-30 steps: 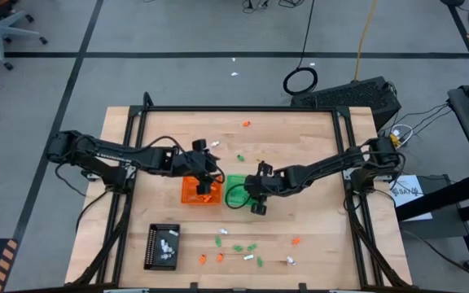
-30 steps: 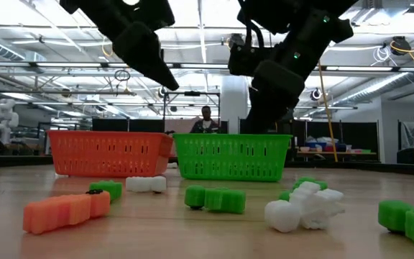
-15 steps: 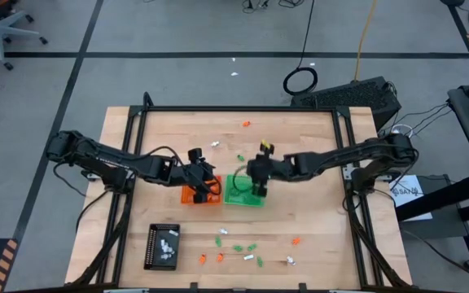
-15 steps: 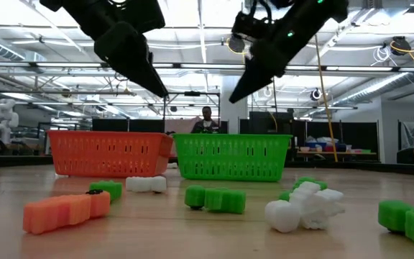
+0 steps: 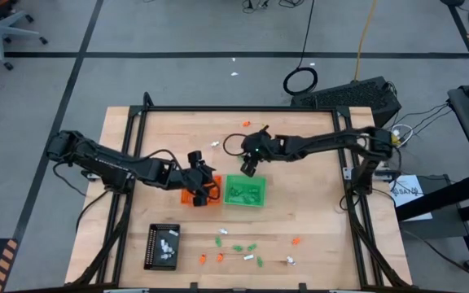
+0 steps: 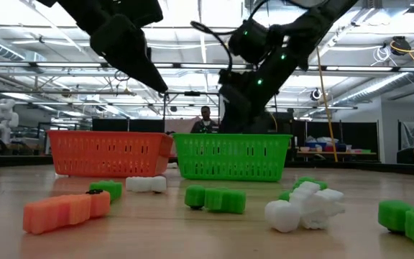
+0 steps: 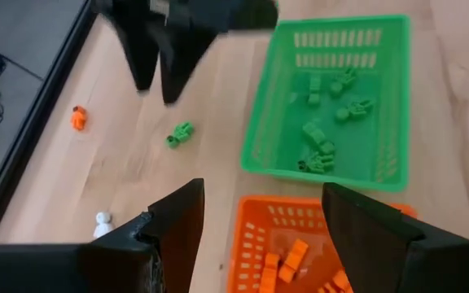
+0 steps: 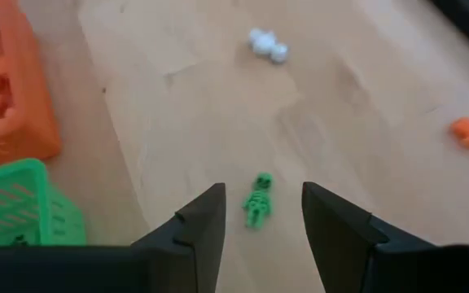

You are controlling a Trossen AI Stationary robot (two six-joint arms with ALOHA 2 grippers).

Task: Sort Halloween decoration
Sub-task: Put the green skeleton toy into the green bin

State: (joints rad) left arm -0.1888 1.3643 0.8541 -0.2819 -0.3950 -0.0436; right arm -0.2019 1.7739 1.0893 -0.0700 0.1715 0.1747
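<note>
Green skeleton (image 8: 256,200) lies on bare wood between the open right pincer (image 8: 255,224) fingers.

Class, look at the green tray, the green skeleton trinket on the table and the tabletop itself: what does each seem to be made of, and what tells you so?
Green tray: likely moulded plastic, with slotted lattice walls and one even bright colour.
Green skeleton trinket: probably plastic too, matte and uniformly coloured; possibly soft, which cannot be told.
Tabletop: looks like pale wood with a smooth finish, showing long grain lines and plank-like strips.

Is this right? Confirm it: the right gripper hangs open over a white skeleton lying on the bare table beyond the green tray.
Not quite. The skeleton is green, not white, as the right wrist view shows. The rest holds: the right gripper hangs open over it, on the table beyond the green tray.
</note>
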